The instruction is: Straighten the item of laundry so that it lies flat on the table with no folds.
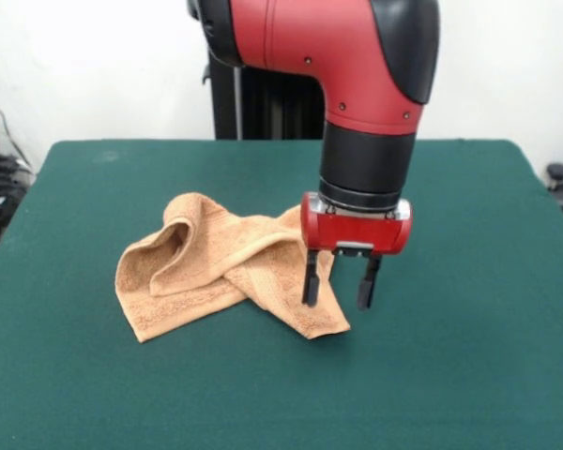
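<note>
The towel (227, 272) lay crumpled a little left of the middle of the table (469, 375), its long axis running roughly from 9 o'clock to 3 o'clock, tipped slightly so the right end sat nearer the camera. On its left half a fold stood up as a raised loop, open toward 7 o'clock, with a lower flap spread flat beneath it toward 8 o'clock. From the middle a twisted band crossed down to a corner that pointed to about 5 o'clock; another corner poked up toward 1 o'clock, just behind the arm's red wrist block. The arm (357, 75) came in from 12 o'clock, bent at a red elbow, and dropped straight down through a black cuff to the gripper (339, 279). The gripper's two black fingers (311, 277) hung vertical and spread apart, empty. The left finger stood in front of the towel's right part, the right one over bare felt just beside the cloth's edge. The tips were clear of the cloth.
</note>
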Controlling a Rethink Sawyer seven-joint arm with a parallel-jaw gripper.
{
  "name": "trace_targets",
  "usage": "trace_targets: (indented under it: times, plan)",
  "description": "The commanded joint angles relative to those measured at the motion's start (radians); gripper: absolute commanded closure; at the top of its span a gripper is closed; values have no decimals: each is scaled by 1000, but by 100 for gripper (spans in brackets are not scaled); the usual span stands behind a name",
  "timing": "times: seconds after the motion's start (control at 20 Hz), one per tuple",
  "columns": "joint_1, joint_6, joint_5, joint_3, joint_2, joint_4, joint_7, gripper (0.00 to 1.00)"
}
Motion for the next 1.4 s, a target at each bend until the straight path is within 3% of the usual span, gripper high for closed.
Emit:
trace_targets:
  times: [0.05,0.9,1.4]
  plan:
    - [34,-31,9,95,103,43,185,0]
    - [35,-99,9,103,174,16,186,0]
    - [8,-108,0,115,153,37,179,0]
